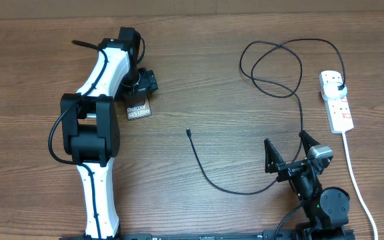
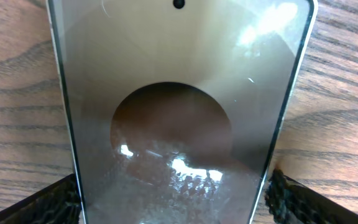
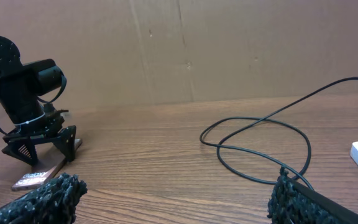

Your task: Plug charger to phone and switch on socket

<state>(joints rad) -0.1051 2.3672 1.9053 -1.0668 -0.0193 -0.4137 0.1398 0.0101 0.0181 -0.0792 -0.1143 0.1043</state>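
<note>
The phone (image 1: 139,109) lies flat on the table at the back left, its "Galaxy S25 Ultra" lettering showing. It fills the left wrist view (image 2: 179,93), and it also shows in the right wrist view (image 3: 39,177). My left gripper (image 1: 141,90) stands over it, and its open fingers (image 2: 173,202) sit just beside both long edges. The charger cable (image 1: 205,175) lies loose, with its connector tip (image 1: 189,131) at mid-table. Its black plug (image 1: 339,87) sits in the white socket strip (image 1: 337,101) at the right. My right gripper (image 1: 287,148) is open and empty at the front right, beside the cable (image 3: 260,134).
The socket's white cord (image 1: 356,181) runs from the strip down to the front edge on the right. The charger cable forms loops (image 1: 272,67) at the back right. A cardboard wall (image 3: 185,43) stands behind the table.
</note>
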